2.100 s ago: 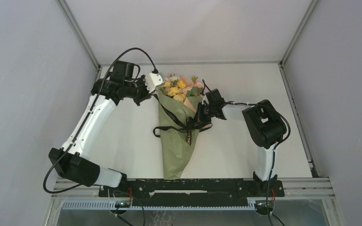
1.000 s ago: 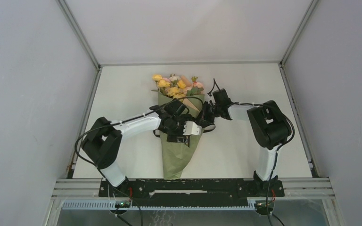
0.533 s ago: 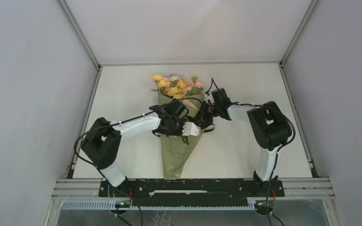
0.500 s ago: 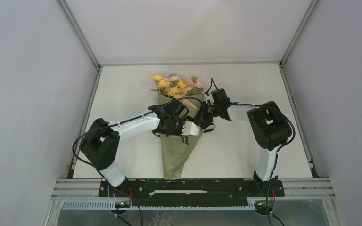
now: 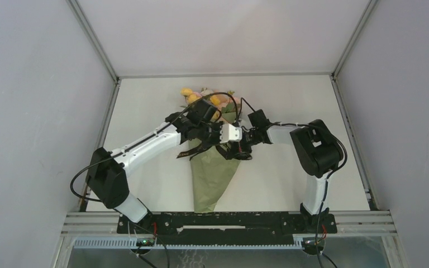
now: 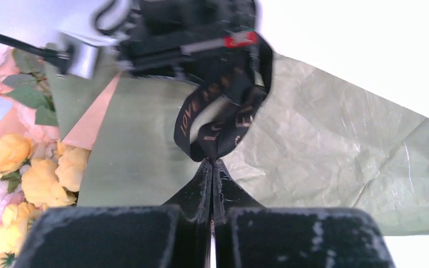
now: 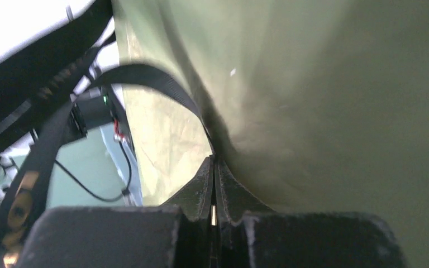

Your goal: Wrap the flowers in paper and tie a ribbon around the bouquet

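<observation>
The left claw point(image 6: 212, 167) clamps the ribbon point(image 6: 218, 139) loop; the right claw point(image 7: 213, 164) pinches another strand. Opposed pulls would cinch it around the bouquet point(image 5: 211, 176).

We see a robotics lab test cell: blank grey panel walls point(image 5: 33, 111) rise left, right and beyond the left claw point(image 6: 212, 167), a white table point(image 5: 290, 100) lies beneath it, and an aluminium mounting rail point(image 5: 363, 219) runs behind it.

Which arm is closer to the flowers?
Left. The left gripper is shut on the ribbon, its wrist overlapping the flowers seen from above. The right gripper sits at the right side of the paper cone, also at the ribbon, clear of the flowers.
</observation>
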Controlling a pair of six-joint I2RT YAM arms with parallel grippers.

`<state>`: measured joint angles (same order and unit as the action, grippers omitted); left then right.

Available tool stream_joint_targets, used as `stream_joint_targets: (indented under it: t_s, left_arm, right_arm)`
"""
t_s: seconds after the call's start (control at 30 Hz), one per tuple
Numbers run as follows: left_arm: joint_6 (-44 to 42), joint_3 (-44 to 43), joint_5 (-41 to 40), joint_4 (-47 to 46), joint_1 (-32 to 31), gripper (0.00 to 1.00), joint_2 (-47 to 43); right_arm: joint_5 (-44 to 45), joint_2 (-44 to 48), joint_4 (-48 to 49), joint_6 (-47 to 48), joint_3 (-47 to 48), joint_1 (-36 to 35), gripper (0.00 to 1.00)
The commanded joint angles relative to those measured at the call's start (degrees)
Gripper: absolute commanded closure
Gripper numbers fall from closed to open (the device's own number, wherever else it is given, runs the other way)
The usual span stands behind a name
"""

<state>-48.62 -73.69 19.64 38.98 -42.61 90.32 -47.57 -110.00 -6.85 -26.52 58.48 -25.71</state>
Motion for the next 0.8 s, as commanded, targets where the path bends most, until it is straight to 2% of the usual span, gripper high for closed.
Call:
stream_joint_targets:
  t_s: [0.0, 0.17, 0.37, 0.53, 0.77]
  left_arm:
    - [8.0, -3.0, 2.6, -4.0, 2.5, 1.0, -0.3]
    - [13.0, -1.5, 0.1, -7.6, 3.8, 1.0, 2.3]
    - [20.4, -1.1, -2.9, -11.3, 3.9, 1.0, 7.6]
    - [24.2, -1.1, -5.3, -12.0, 4.4, 1.0, 10.1]
    - [28.2, 0.9, -6.2, -14.0, 5.4, 1.0, 11.5]
  right_arm:
    - [-8.2, 0.1, -6.9, 10.6, 0.8, -2.0, 0.88]
    - [-10.1, 1.5, -9.2, 12.8, 0.7, -2.0, 0.71]
    - [-6.9, 1.2, -8.9, 8.4, 1.0, 2.2, 0.49]
    - [-0.2, 3.2, -11.2, 5.6, 1.0, 5.5, 0.47]
    - [17.4, 12.3, -12.0, -2.4, -0.4, 9.3, 0.51]
